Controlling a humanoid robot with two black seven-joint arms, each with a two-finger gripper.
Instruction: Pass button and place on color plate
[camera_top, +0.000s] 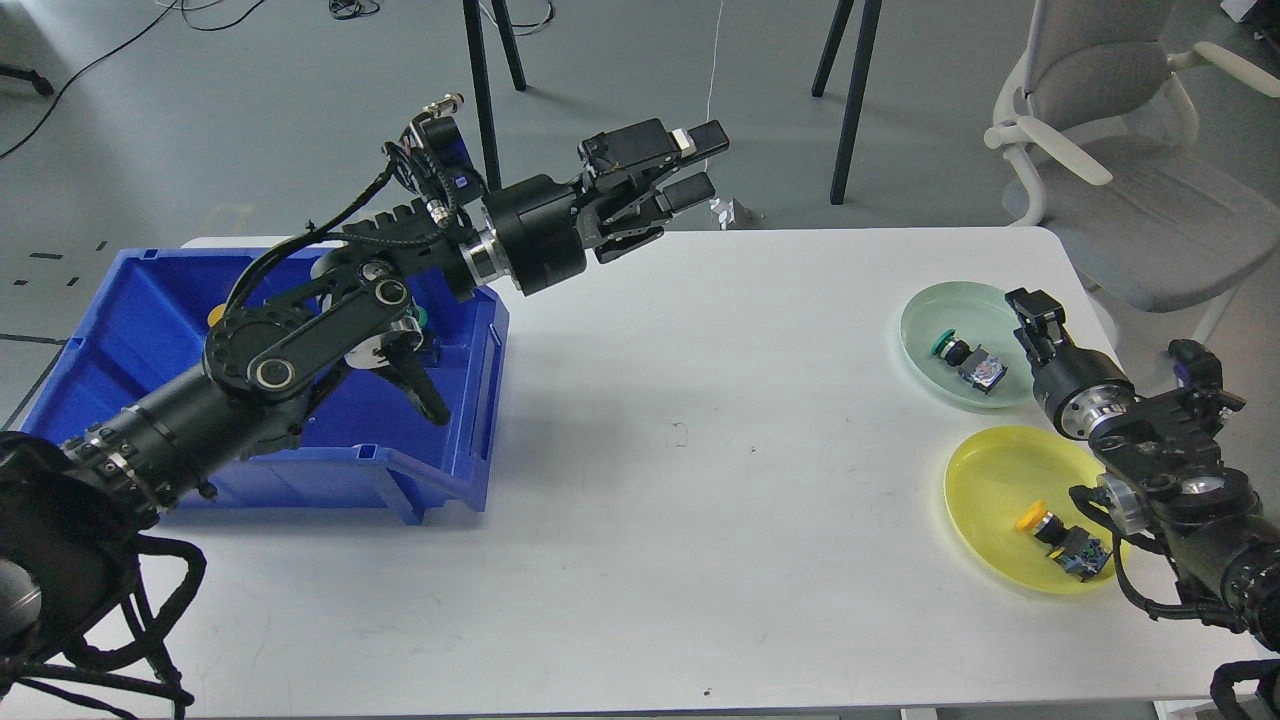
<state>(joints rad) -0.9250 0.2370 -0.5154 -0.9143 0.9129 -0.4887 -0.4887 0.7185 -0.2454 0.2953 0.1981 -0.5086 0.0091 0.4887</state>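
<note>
A green-capped button (966, 360) lies on its side in the pale green plate (930, 310) at the right. My right gripper (1030, 312) hovers over that plate's right rim, just right of the button, and holds nothing; it is seen from the side. A yellow-capped button (1060, 538) lies in the yellow plate (985, 470) below. My left gripper (695, 165) is open and empty, raised over the table's far edge. More buttons (400, 335) lie in the blue bin (150, 320), partly hidden by my left arm.
A grey office chair (1130, 150) stands behind the table's right corner. Black stand legs (850, 90) rise behind the far edge. The white table (700, 480) spans the view between bin and plates.
</note>
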